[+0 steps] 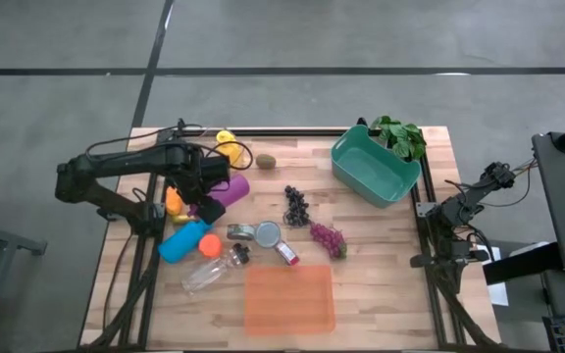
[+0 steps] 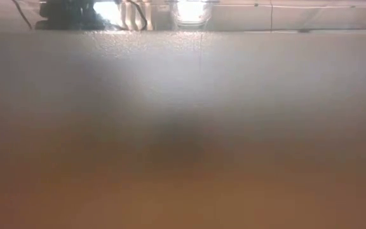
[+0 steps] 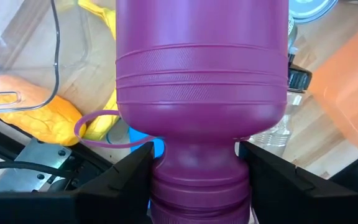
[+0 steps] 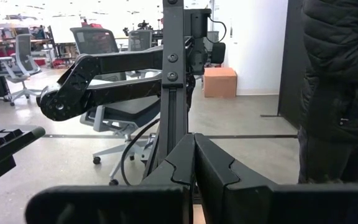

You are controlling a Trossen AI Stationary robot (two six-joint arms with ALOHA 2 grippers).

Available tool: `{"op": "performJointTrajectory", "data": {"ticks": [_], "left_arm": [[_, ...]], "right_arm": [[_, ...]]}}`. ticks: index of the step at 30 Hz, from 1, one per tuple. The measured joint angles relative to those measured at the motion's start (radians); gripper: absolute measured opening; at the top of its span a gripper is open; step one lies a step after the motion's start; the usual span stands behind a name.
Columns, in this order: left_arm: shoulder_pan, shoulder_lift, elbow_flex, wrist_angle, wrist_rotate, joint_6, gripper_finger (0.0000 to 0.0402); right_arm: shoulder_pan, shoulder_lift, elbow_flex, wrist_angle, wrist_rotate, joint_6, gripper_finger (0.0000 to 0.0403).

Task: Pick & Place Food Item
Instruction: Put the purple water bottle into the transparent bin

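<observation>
Purple plastic fills my left wrist view: the left pincer (image 3: 197, 177) is clamped on the neck of the purple bottle (image 3: 201, 93), a dark finger on each side of it. From above I take the bottle (image 1: 226, 191) as my landmark; it points away from the pincer toward the bench's middle, held at the left side of the wooden bench (image 1: 381, 284). Just left of it lies an orange food item (image 1: 173, 201), with the blue bottle (image 1: 183, 241) just in front. Behind it sit a yellow item (image 1: 228, 145) and, further right, a kiwi (image 1: 265, 161). The dark grapes (image 1: 295, 205) and red grapes (image 1: 328, 237) lie to its right, the teal bin (image 1: 374, 167) well beyond them. I judge the left arm nearer most food items. The right pincer (image 4: 194, 163) is shut and empty, parked over the bench's right side.
</observation>
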Motion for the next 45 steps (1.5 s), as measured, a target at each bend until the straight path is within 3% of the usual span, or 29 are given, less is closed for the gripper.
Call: {"op": "performJointTrajectory", "data": {"ticks": [9,18,31,45], "left_arm": [[0.0,0.008,0.0,-0.05,0.069,0.007,0.0214],[-0.001,-0.007,0.0,-0.051,0.061,0.003,0.0214],[0.0,-0.166,0.0,-0.052,0.024,-0.134,0.0214],[0.0,-0.131,0.0,-0.052,0.023,-0.118,0.0214]], "right_arm": [[0.0,0.0,0.0,0.0,0.0,0.0,0.0008],[0.0,0.0,0.0,0.0,0.0,0.0,0.0008],[0.0,0.0,0.0,0.0,0.0,0.0,0.0008],[0.0,0.0,0.0,0.0,0.0,0.0,0.0008]]}}
